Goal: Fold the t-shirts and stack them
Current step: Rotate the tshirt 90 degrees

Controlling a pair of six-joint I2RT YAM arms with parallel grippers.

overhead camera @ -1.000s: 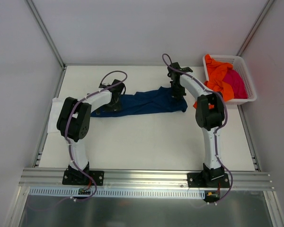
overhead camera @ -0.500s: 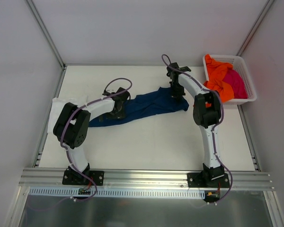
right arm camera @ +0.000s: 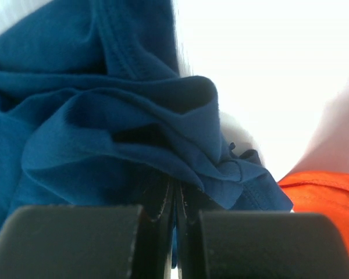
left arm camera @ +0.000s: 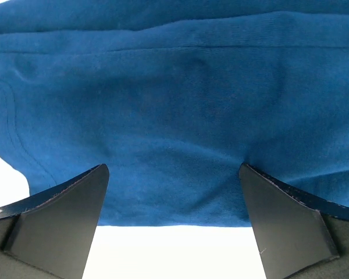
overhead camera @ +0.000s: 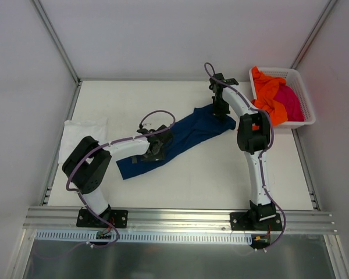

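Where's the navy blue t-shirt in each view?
Top external: navy blue cloth t-shirt lies diagonally across mid-table.
Left wrist: fills the upper frame beyond the open left gripper.
Right wrist: bunched left and centre, pinched in the shut right gripper.
Shared landmark: orange cloth t-shirt, right of it in top external and right wrist; not in left wrist.

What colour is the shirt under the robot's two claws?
The t-shirt is navy blue; the top external view shows it best.
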